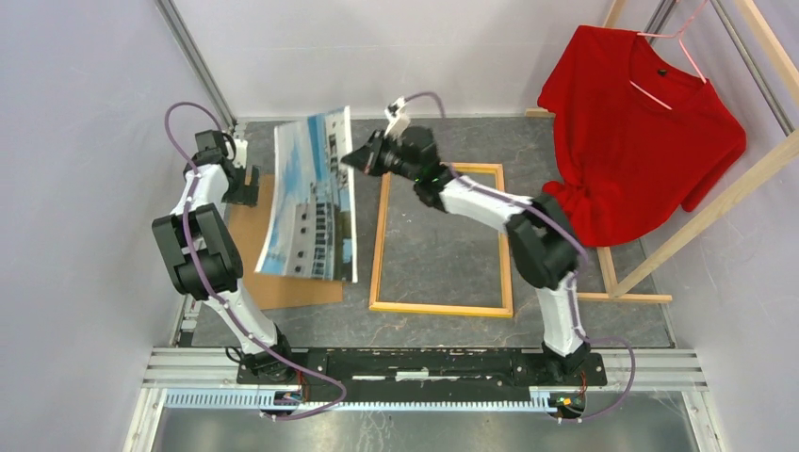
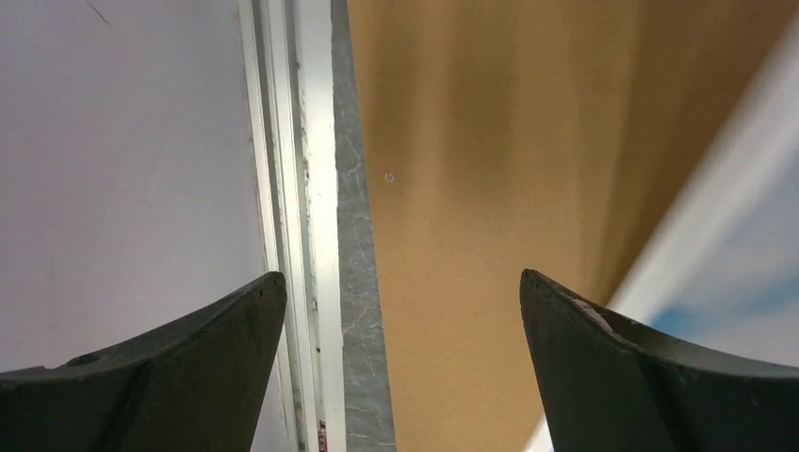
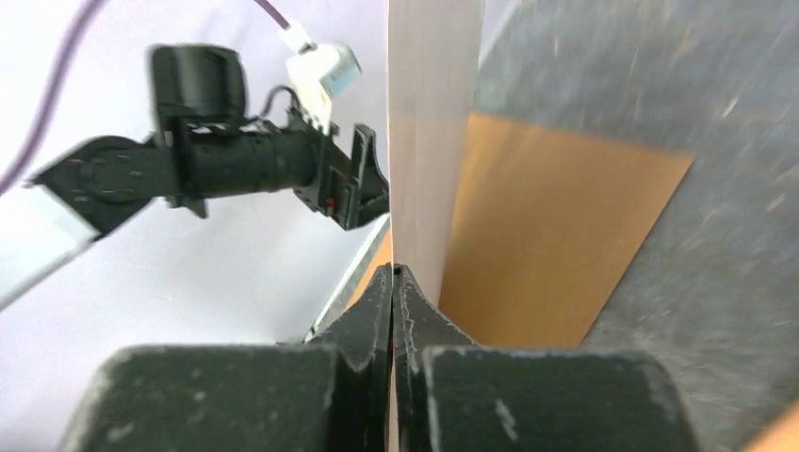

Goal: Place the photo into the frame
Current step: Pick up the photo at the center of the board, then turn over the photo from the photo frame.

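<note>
The photo (image 1: pixel 311 198), a print of white buildings under blue sky, hangs tilted in the air above the brown backing panel. My right gripper (image 1: pixel 350 158) is shut on its upper right edge; in the right wrist view the jaws pinch the thin sheet (image 3: pixel 429 141) edge-on at the right gripper (image 3: pixel 392 273). The frame (image 1: pixel 380 235) lies flat on the grey table right of the photo, wood side up, empty inside. My left gripper (image 1: pixel 247 188) is open and empty over the panel's far left; in the left wrist view (image 2: pixel 400 282) its fingers straddle bare panel, the photo's edge (image 2: pixel 735 235) at right.
The brown fibreboard backing panel (image 1: pixel 283 290) lies flat at the left, partly under the photo, and shows in the left wrist view (image 2: pixel 490 188). A red T-shirt (image 1: pixel 641 132) hangs on a wooden rack at the far right. A metal post stands at the table's left edge (image 2: pixel 301 188).
</note>
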Robot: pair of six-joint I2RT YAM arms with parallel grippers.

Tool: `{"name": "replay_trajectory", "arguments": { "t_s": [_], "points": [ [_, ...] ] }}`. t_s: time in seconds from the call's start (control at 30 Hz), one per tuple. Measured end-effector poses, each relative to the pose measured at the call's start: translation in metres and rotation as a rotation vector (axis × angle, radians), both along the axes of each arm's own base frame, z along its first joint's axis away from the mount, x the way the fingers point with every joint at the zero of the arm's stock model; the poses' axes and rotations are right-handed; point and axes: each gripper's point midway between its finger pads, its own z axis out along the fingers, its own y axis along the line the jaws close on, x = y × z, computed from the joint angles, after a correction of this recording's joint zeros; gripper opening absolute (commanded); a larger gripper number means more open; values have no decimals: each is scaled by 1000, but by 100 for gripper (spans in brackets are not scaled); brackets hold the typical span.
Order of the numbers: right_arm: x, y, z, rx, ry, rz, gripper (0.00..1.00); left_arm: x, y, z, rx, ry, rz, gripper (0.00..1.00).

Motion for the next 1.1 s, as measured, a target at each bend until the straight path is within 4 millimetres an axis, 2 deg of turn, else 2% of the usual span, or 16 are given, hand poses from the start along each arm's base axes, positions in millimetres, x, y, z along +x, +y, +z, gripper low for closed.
{"name": "replay_trajectory", "arguments": {
  "t_s": [0.03,0.13,0.23,0.33,0.43,0.5,0.63,0.7,0.77,0.9,0.97,1.1],
  "points": [
    [0,-10,18,-1,-35,-8,0,5,-3,9,-18,-26,-2,100],
    [-1,-63,95,4,-188,-49,0,13,-15,29,-47,-85,-23,100],
    [-3,-130,157,-8,-322,-114,0,15,-33,34,-68,-90,-54,100],
    [-4,-199,183,-93,-400,-202,0,15,-53,29,-92,-74,-98,100],
    [-4,-276,192,-305,-440,-372,0,12,-72,21,-117,-46,-132,99],
    [-15,-301,198,-430,-466,-444,0,11,-81,19,-129,-37,-147,99],
    [-52,-320,218,-642,-553,-521,0,12,-91,18,-138,-33,-159,99],
    [-67,-329,218,-747,-573,-555,0,13,-95,18,-140,-32,-165,99],
    [-72,-337,211,-839,-564,-585,0,12,-98,16,-140,-29,-168,99],
    [-74,-344,178,-1070,-506,-604,0,8,-100,11,-143,-13,-171,99],
    [-75,-342,152,-1211,-469,-569,0,6,-100,9,-144,-5,-170,99],
    [-82,-316,107,-1406,-436,-449,0,2,-100,5,-146,7,-169,99]
  ]
}}
